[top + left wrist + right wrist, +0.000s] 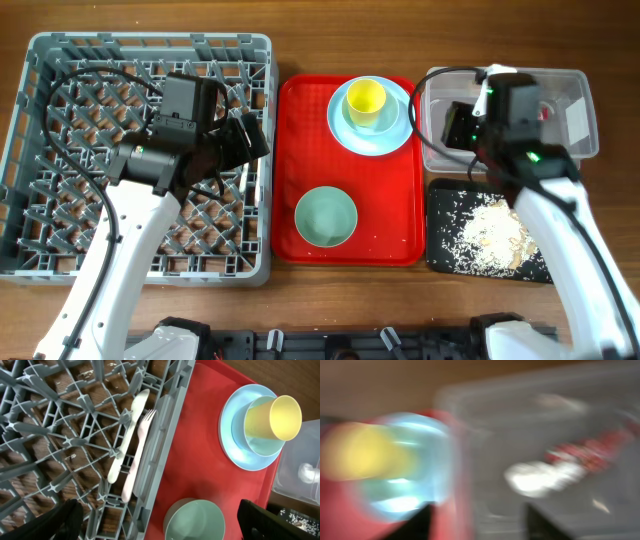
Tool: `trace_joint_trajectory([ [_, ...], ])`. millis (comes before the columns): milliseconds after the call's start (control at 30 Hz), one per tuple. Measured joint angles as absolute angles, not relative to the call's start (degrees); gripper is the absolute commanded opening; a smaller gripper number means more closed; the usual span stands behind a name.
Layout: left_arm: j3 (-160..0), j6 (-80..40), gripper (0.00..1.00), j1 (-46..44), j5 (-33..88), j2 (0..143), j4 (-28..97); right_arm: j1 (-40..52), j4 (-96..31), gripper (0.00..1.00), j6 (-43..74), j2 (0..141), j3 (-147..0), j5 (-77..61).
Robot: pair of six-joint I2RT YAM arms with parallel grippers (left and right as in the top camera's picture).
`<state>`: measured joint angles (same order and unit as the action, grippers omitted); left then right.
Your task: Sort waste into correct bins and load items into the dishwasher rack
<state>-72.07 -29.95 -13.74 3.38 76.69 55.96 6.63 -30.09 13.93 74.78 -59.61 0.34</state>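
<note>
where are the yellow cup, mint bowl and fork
yellow cup (365, 100), overhead view, inside its open mouth
mint-green bowl (326, 216), overhead view, centre of its inside
fork (138, 455), left wrist view, middle of its handle

**Cutlery in the rack, dishes on the tray**

A spoon (127, 435) and fork (141, 452) lie side by side in the rack (60, 435), by its right wall. On the red tray (200, 445), a yellow cup (275, 419) sits in a pale bowl (250, 446) on the plate (231, 455). A green bowl (195, 520) stands apart. The left gripper (162, 525) gapes wide.
</note>
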Motion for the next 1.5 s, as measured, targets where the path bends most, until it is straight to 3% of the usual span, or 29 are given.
trace_joint_trajectory([
  [67, -72.1, -30.0, 1.0, -13.8, 3.4, 76.7, 56.0, 7.6, -30.1, 0.05, 13.7, 70.8, -60.7, -5.3],
  [233, -72.1, -30.0, 1.0, -13.7, 3.4, 76.7, 56.0, 13.5, -31.7, 0.06, 13.3, 69.6, -61.3, -11.7],
  [600, -72.1, -30.0, 1.0, -13.8, 3.4, 76.7, 55.9, 26.5, -24.6, 0.08, 13.3, 87.2, -59.4, -9.3],
  [1000, -72.1, -30.0, 1.0, -13.7, 3.4, 76.7, 55.9, 27.0, -16.3, 0.09, 13.6, 101.2, -59.4, -1.2],
  [1500, -72.1, -30.0, 1.0, -13.8, 3.4, 76.7, 55.9, 27.0, -12.2, 0.09, 13.6, 105.9, -59.3, 2.4],
])
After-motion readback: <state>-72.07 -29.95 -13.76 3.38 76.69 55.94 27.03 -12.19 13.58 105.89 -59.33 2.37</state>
